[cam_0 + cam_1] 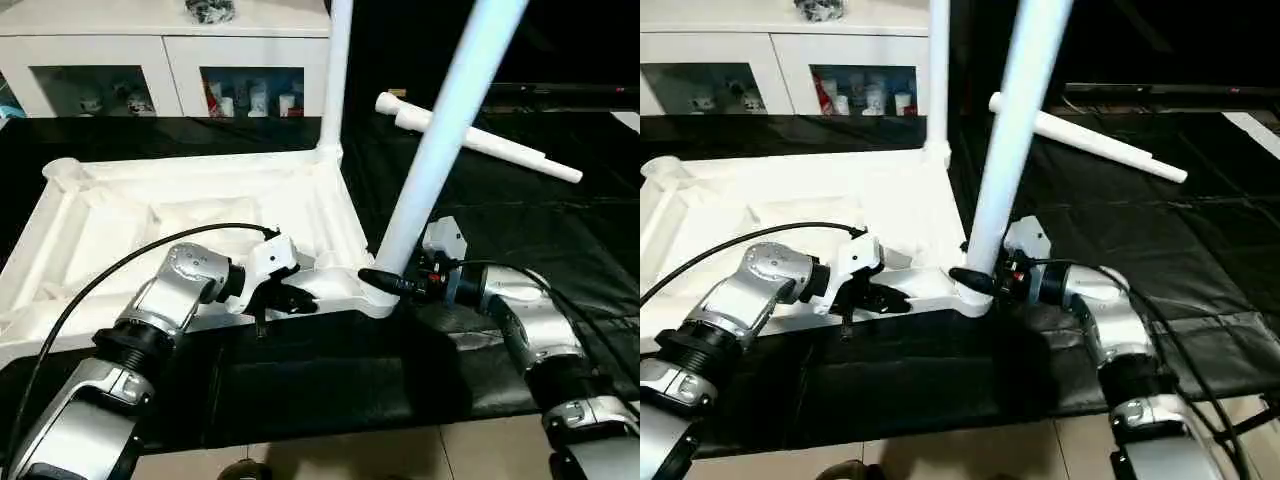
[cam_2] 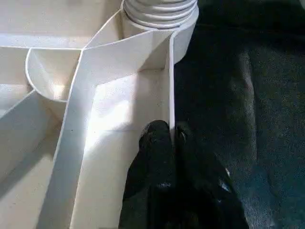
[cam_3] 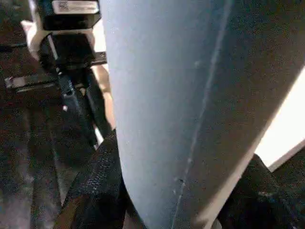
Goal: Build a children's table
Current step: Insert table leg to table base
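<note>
At the tabletop's (image 1: 200, 215) near right corner socket, a leg (image 1: 440, 140) stands tilted; right gripper (image 1: 385, 282) jaws clasp its base, left gripper (image 1: 290, 298) jaws pinch the rim beside it.

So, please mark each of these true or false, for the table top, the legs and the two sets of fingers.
1. Two legs stand upright in corner sockets of the table top. True: the far leg and the near leg.
2. The right gripper has its fingers around the near leg's base. True.
3. The left gripper is wide open above the top. False: its fingers are shut on the top's near edge wall.
4. A loose leg lies on the black cloth. True.
5. The table top lies with its ribbed underside down. False: the ribs face up.
</note>
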